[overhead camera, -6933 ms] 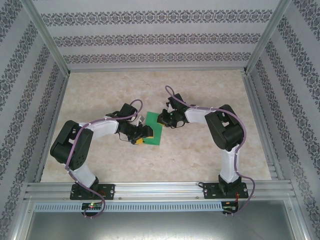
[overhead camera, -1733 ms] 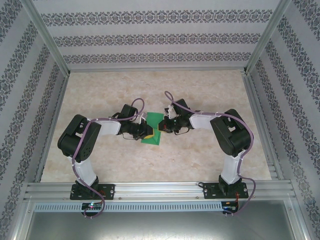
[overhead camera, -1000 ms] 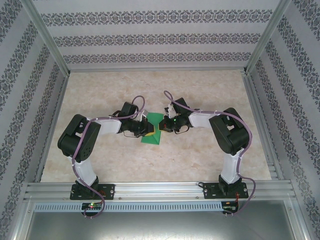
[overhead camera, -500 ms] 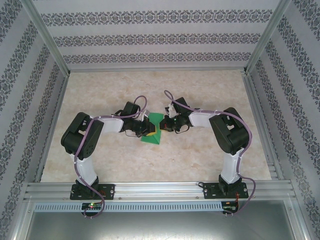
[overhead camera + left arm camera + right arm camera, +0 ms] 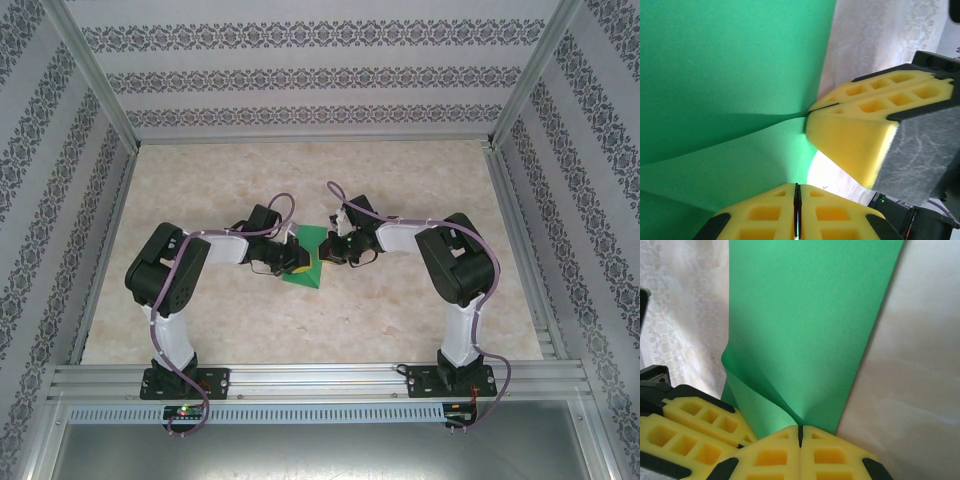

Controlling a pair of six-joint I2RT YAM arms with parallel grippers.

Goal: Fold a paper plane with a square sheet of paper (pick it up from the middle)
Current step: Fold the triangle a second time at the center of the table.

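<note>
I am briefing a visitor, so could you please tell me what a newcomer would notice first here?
The bright green square sheet of paper stands out first, buckled at the middle of the pale marbled table. The yellow-tipped left gripper, slightly open, and the shut right gripper are both at it, close together.

A pale marbled table (image 5: 400, 180) stands enclosed by patterned walls (image 5: 300, 75) and aluminium rails (image 5: 320, 380).

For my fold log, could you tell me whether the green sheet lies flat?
No, the square sheet of paper curls up into the shut right gripper.
</note>
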